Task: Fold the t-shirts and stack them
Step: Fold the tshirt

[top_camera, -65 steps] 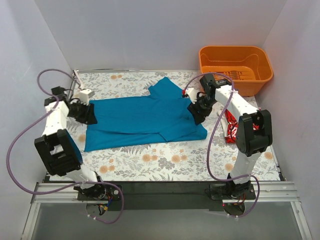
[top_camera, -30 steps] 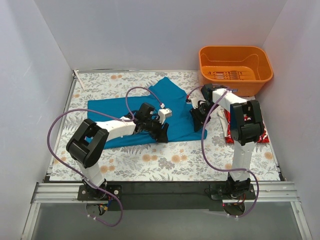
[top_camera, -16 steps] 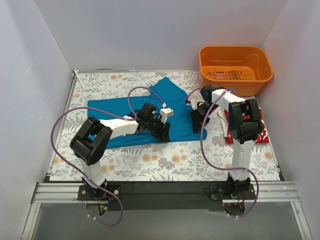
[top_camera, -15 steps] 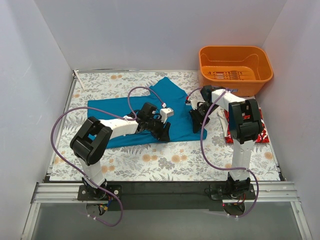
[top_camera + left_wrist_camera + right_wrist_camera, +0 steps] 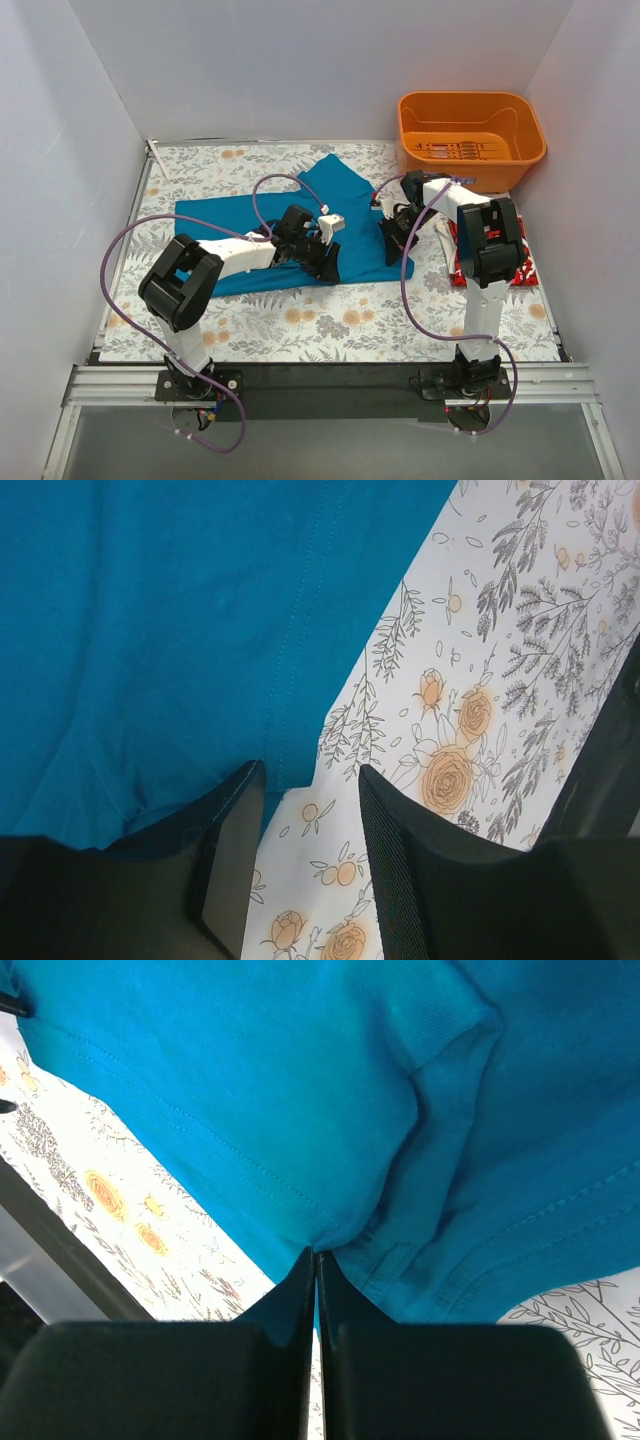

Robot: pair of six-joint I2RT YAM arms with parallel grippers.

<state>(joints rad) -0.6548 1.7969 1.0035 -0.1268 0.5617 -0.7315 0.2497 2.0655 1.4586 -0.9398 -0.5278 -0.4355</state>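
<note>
We are looking at the teal t-shirt [image 5: 350, 200] lying folded in half lengthwise across the middle of the floral counter [image 5: 330, 330], with one sleeve pointing toward the far edge. The red t-shirt [image 5: 454, 252] is lying bunched at the right side, mostly hidden behind the right arm and just in front of the orange basket [image 5: 472, 96]. The right gripper [image 5: 316, 1252] is clenching a pinch of teal cloth at the shirt's right end, and creases are radiating from the closed tips. The left gripper [image 5: 308, 780] is standing released at the near hem, one finger over the cloth and the other over the bare counter, with nothing clamped between them. We are judging the shirt to be light, limp and thin. It is likely to sag and drag wherever it is unsupported, and a shallow bite risks catching only one layer. We are therefore favouring holds on stitched edges, at the hem and the shoulder seam, where the cloth is thicker and slips less. Both ends should be lifted together so that the fold lands flat.
</note>
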